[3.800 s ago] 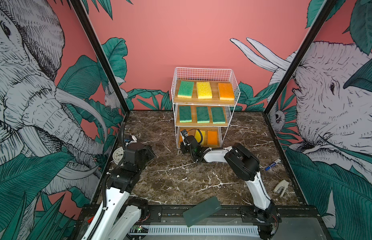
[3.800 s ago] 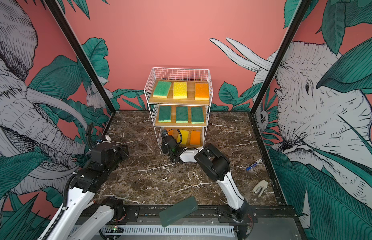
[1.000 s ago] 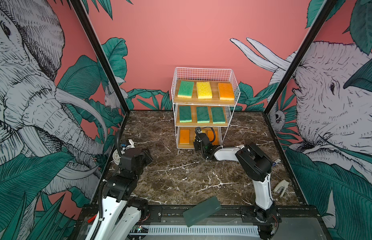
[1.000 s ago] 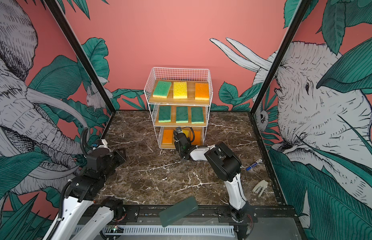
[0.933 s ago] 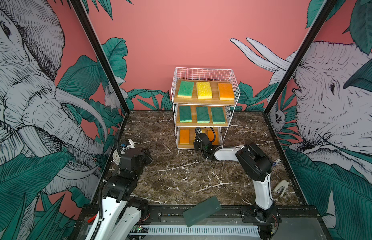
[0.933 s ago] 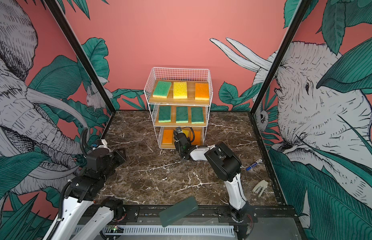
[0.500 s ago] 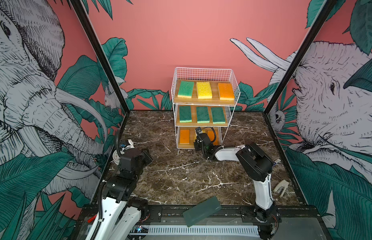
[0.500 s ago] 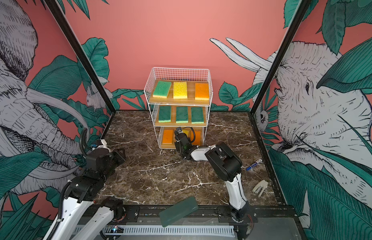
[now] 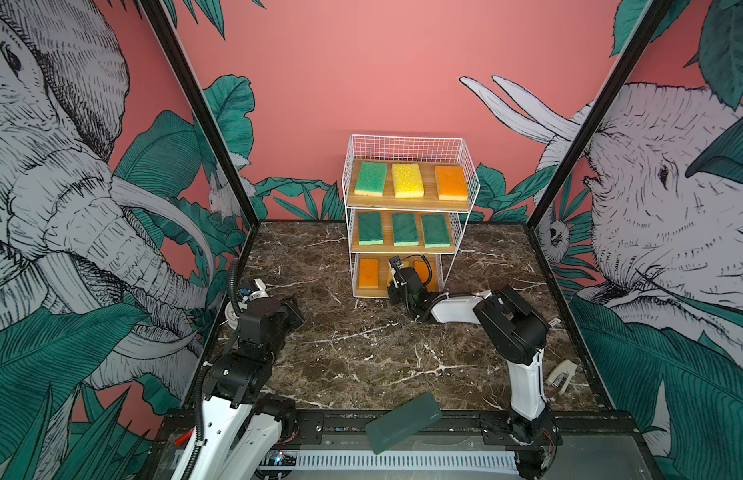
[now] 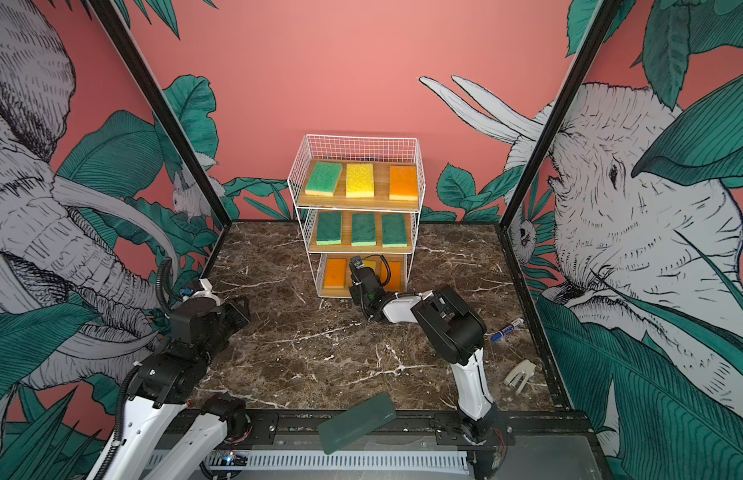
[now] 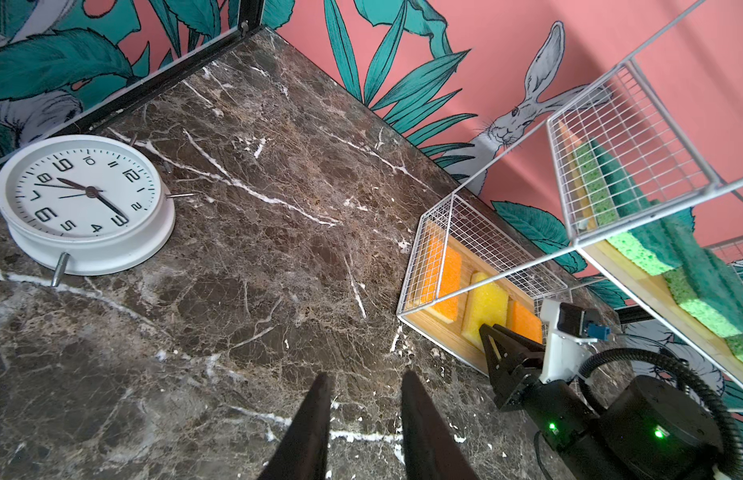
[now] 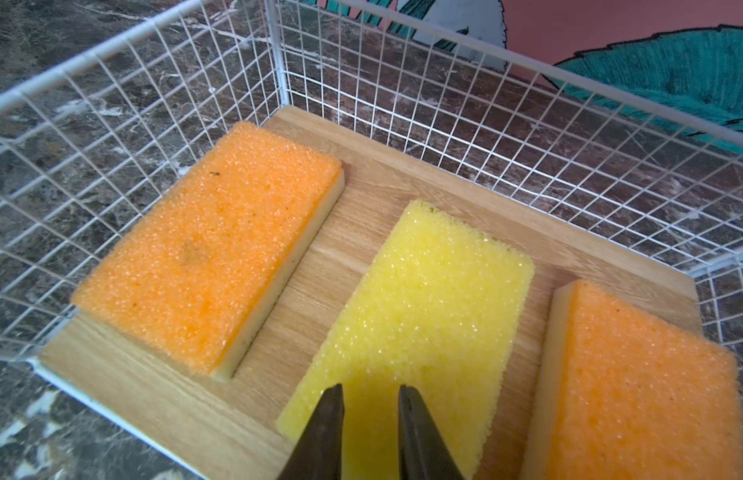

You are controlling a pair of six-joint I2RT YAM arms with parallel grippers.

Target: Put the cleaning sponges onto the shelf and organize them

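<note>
Shifted toward the middle of the lowest board of the shelf in a top view, the right pincer is shown by its wrist view narrowly parted, empty, over the yellow sponge laid there, while the left pincer is seen spread, empty, in its own, so placing is judged done.

Brown marble tabletop open mid-scene; white wire-grid shelf, mesh sides, front open, far centre; white round clock at left edge.
</note>
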